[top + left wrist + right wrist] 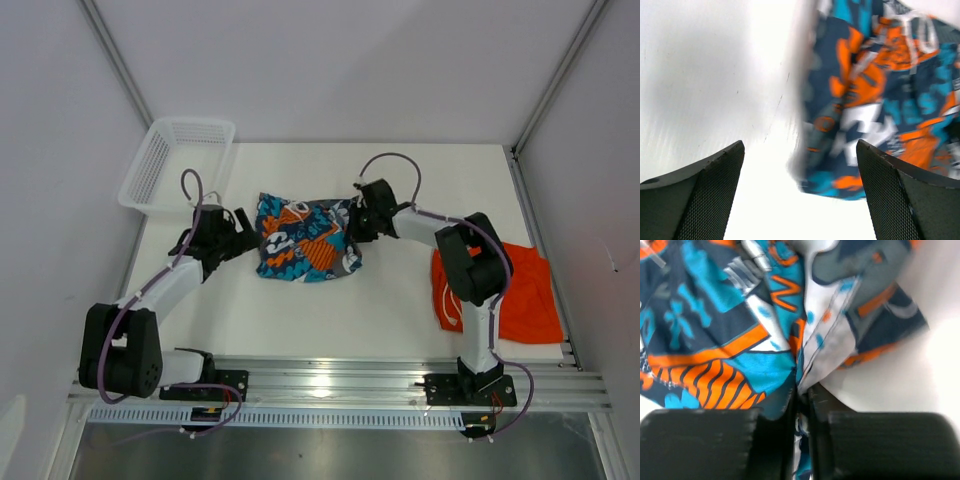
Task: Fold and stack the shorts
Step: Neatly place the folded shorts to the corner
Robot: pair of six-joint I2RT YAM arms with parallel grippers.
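The cartoon-print shorts (305, 240) lie crumpled in the middle of the table. My right gripper (352, 222) is at their right edge and is shut on a pinch of the print fabric (765, 360), which runs down between the closed fingers (802, 400). My left gripper (240, 228) is open just left of the shorts; in the left wrist view the shorts' lower left corner (875, 110) lies ahead between the spread fingers, not touched. The plain orange shorts (520, 290) lie flat at the right, partly hidden by the right arm.
A white mesh basket (175, 165) stands at the back left corner of the table. White walls and metal posts close in on both sides. The arm bases sit on a metal rail (330, 385) at the near edge.
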